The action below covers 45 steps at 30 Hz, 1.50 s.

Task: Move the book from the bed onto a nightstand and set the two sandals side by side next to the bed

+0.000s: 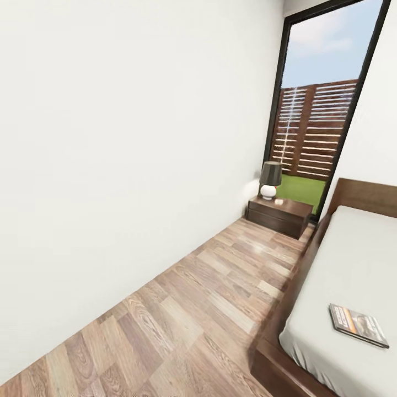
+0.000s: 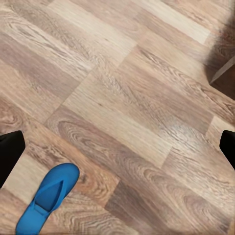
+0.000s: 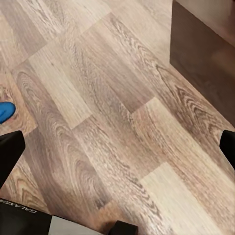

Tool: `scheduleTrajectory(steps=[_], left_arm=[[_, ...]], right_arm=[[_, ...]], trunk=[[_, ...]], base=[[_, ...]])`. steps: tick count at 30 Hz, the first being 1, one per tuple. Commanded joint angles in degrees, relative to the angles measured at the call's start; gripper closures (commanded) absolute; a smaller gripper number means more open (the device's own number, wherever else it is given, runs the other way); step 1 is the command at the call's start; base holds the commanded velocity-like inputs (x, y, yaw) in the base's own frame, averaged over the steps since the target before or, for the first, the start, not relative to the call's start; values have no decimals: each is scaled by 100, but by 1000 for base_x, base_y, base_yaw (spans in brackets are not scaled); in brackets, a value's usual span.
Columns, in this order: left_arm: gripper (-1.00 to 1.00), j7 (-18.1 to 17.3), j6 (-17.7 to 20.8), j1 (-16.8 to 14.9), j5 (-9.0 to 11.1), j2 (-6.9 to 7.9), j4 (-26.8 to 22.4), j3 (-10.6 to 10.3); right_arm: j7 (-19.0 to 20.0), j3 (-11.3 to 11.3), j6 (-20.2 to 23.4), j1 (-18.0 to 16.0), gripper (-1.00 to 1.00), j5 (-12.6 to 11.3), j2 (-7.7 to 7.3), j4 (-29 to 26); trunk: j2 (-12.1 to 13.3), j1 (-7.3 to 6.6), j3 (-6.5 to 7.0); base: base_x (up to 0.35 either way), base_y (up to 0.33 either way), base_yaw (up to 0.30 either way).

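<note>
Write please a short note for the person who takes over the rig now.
Left gripper: open, empty, above the floor.
Right gripper: open, empty.
Book: lying on the bed, not moved.
Nightstand: by the window, a lamp on it.
One sandal lies on the floor near the left gripper.
Done: nothing visible. Left: book to nightstand, pair the sandals beside the bed.

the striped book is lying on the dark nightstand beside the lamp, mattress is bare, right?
No. In the head view the thin orange-striped paperback book lies on the off-white mattress of the bed. The low dark brown wooden nightstand carries the dark-shaded lamp, not the book.
</note>
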Motion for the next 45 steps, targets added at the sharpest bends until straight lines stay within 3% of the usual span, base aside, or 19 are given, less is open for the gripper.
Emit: scheduleTrajectory(steps=[1,35,45], left_arm=[[-100,-41,-8,-4,6,-3,5,18],[-100,-41,-7,-4,12,-3,5,16],[-100,-41,-4,-4,13,-62,5,17]], right_arm=[[43,-16,15,3,-100,-45,2,-6],[43,-16,15,3,-100,-45,3,-6],[43,-16,17,3,-100,-45,2,-6]], trunk=[[-3,0,-5],[-3,0,-5],[-3,0,-5]], base=[[0,-11,293],[0,-1,293],[75,-201,293]])
